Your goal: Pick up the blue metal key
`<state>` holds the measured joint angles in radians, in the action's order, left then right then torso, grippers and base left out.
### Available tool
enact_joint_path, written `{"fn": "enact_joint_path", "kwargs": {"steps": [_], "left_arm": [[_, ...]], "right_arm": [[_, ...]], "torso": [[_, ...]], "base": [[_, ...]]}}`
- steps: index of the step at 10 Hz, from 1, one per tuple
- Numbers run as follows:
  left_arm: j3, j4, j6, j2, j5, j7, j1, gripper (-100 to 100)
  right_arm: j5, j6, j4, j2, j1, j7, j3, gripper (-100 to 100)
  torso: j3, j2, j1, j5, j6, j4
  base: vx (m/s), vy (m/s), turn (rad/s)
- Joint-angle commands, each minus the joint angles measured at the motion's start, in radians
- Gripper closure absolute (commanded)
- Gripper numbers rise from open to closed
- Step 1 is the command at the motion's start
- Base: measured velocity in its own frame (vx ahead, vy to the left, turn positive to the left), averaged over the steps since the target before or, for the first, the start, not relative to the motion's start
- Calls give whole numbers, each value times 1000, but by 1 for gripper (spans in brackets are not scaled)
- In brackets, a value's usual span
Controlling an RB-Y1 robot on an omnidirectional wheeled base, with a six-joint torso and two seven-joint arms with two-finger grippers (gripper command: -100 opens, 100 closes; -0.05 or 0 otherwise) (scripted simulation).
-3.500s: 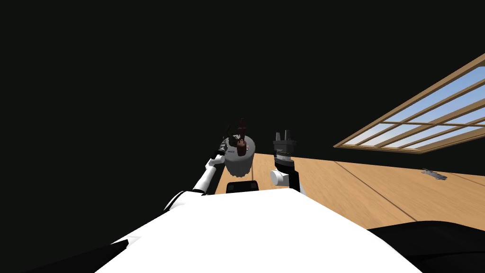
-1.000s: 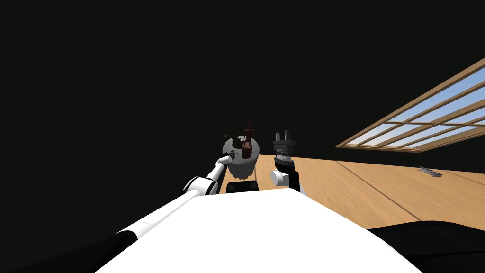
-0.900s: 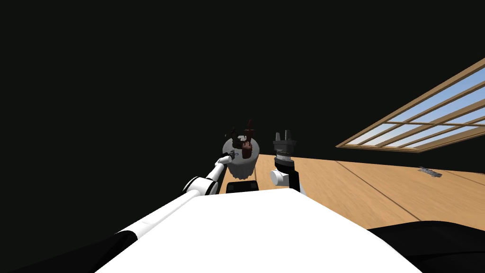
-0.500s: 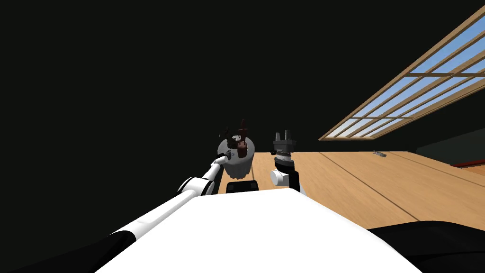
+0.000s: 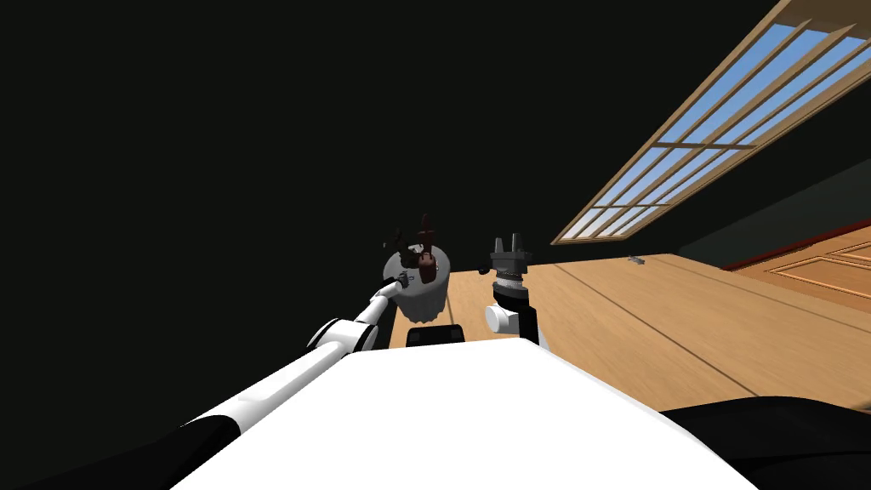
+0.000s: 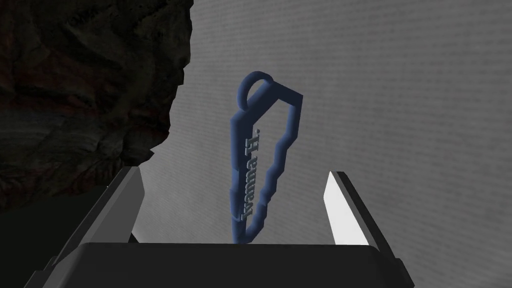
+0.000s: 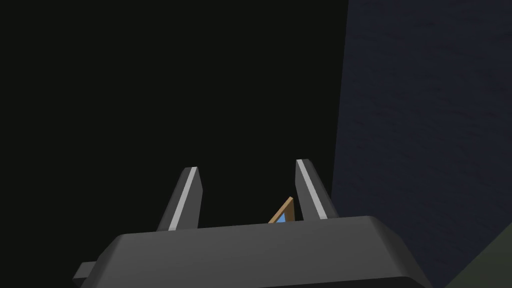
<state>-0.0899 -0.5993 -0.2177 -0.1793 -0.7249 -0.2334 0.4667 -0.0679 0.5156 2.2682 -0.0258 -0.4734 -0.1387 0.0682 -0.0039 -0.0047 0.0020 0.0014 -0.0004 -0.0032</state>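
Note:
The blue key (image 6: 248, 165), a flat outline with a ring at its far end and raised lettering, lies on a pale grey surface (image 6: 400, 100). My left gripper (image 6: 235, 174) is open, one finger on each side of the key and apart from it. A dark, rough mass (image 6: 90, 90) rises just beside one finger. In the head view my left arm reaches out to a grey round stand (image 5: 417, 299) with a dark red figure (image 5: 425, 255) on top; the left gripper (image 5: 405, 277) is at its top edge. My right gripper (image 5: 510, 242) is held upright before my chest, its fingers (image 7: 186, 197) apart with nothing between.
A wooden floor (image 5: 680, 332) stretches to the right. A small grey object (image 5: 635, 259) lies far off on it below a wood-framed window (image 5: 723, 128). A panelled wooden door (image 5: 816, 264) lies at the far right. A black area surrounds the stand.
My head view has swung, so the window and the floor object have shifted up and left. The left arm still reaches out to the stand. Both grippers' fingers stand as before.

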Motion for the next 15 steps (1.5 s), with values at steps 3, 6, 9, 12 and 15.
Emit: {"fn": "enact_joint_path", "kwargs": {"steps": [3,6,9,12,15], "left_arm": [[13,-4,10,-41,-6,10,-17,-100],[10,30,32,-41,-22,6,-3,100],[11,30,32,-41,-23,7,-3,100],[13,-4,10,-41,-7,10,-17,100],[9,-19,-10,2,41,12,-9,100]], "right_arm": [[0,0,0,0,0,0,0,0],[0,0,0,0,0,0,0,0],[0,0,0,0,0,0,0,0],[0,0,0,0,0,0,0,0],[0,0,0,0,0,0,0,0]], "torso": [[0,-1,0,0,1,0],[-1,-2,0,1,1,-1],[-2,-4,1,1,1,-1],[-3,-4,0,1,1,-1],[-3,-5,1,1,2,-2]], "base": [[-7,-7,-161],[-18,-8,-128],[0,0,0],[4,2,69],[20,13,195]]}}
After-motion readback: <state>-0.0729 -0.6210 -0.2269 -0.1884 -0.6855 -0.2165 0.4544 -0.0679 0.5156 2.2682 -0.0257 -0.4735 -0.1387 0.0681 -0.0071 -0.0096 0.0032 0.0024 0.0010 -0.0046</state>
